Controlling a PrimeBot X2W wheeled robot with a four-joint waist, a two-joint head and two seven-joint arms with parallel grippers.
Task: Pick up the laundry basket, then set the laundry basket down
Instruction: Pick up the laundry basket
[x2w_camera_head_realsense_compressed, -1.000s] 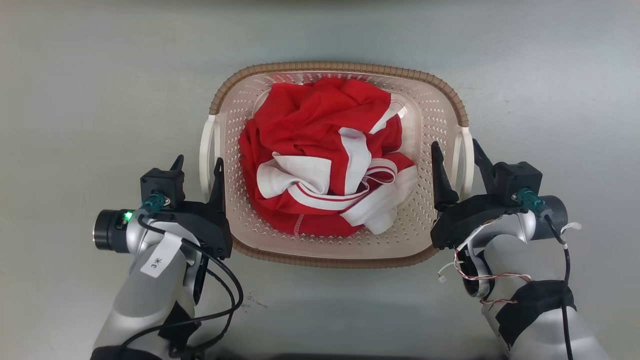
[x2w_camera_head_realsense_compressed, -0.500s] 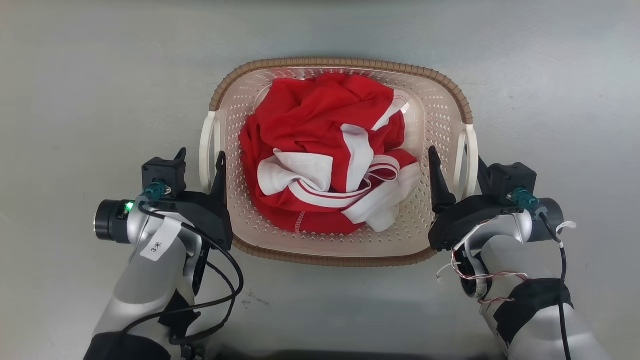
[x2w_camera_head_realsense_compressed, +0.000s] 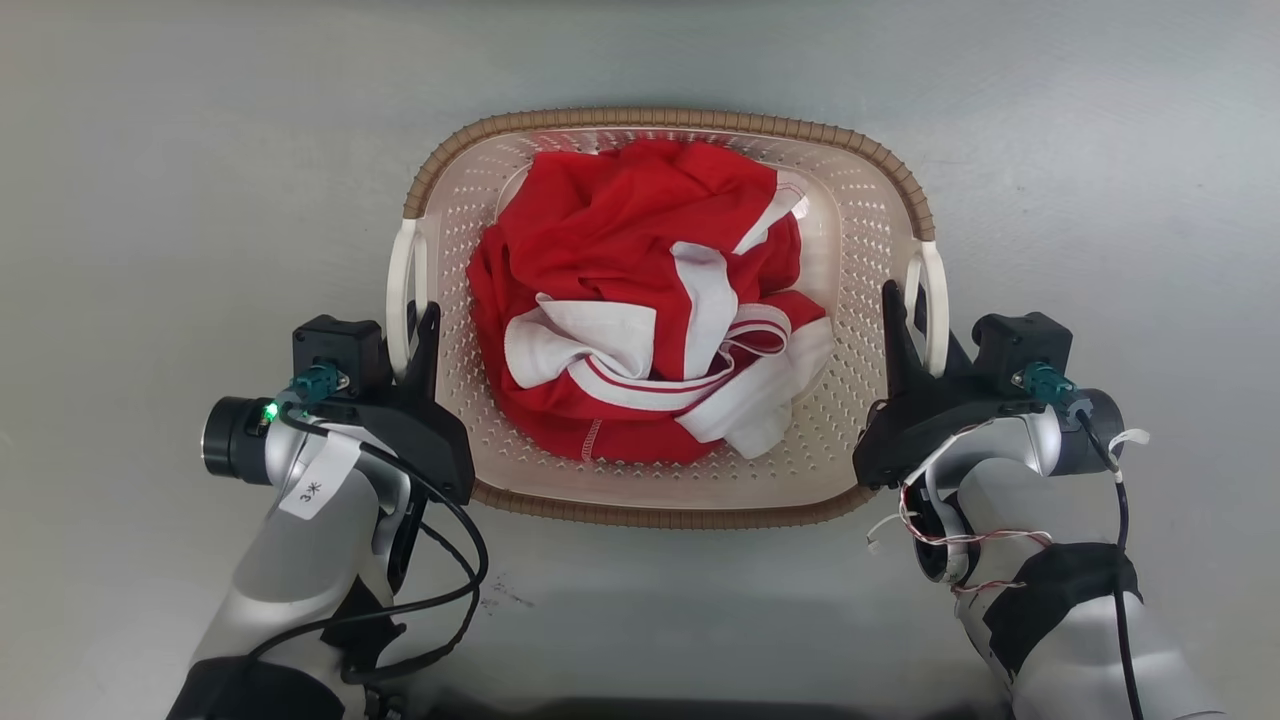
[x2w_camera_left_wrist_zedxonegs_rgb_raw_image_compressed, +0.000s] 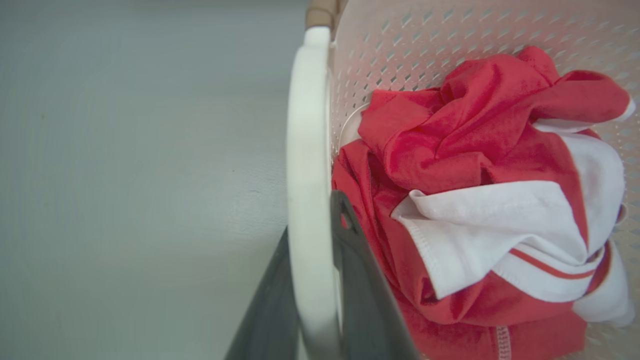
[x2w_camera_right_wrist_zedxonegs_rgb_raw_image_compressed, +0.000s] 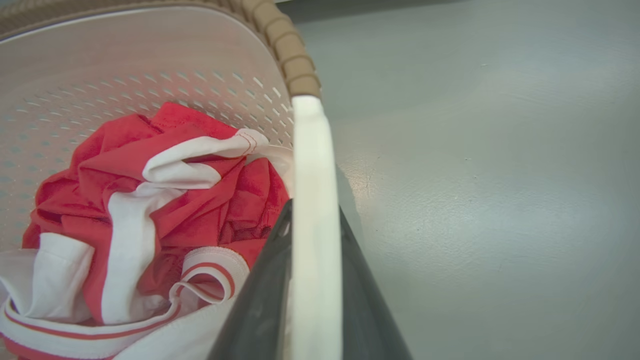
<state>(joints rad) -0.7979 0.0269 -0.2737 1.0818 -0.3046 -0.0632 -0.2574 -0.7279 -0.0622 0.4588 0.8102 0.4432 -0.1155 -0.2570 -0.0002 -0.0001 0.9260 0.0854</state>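
- The left gripper (x2w_camera_head_realsense_compressed: 408, 330) has its two dark fingers on either side of the white left handle (x2w_camera_head_realsense_compressed: 397, 290). In the left wrist view the handle (x2w_camera_left_wrist_zedxonegs_rgb_raw_image_compressed: 307, 200) sits tight between the fingers, so I think this gripper (x2w_camera_left_wrist_zedxonegs_rgb_raw_image_compressed: 312, 235) is clamped on it.
- The laundry basket (x2w_camera_head_realsense_compressed: 660, 118) is in the middle, between the two arms, over the grey floor (x2w_camera_head_realsense_compressed: 150, 200). Its long side faces the robot. I cannot tell if its bottom is touching the floor or is just above it.
- A heap of red and white clothes (x2w_camera_head_realsense_compressed: 640, 250) lies inside the basket and does not hang over the rim.
- The right gripper (x2w_camera_head_realsense_compressed: 918, 320) does the same job on the white right handle (x2w_camera_head_realsense_compressed: 938, 300). One finger is inside the basket and one is outside. In the right wrist view the handle (x2w_camera_right_wrist_zedxonegs_rgb_raw_image_compressed: 312, 200) fills the gap between the fingers, so this gripper (x2w_camera_right_wrist_zedxonegs_rgb_raw_image_compressed: 315, 220) looks clamped too.
- I think this is the picking-up step, with both handles held.
- Next, both arms need to go up together at the same speed, so the basket stays flat and the clothes stay in. After that it has to come down gently before the fingers let go.
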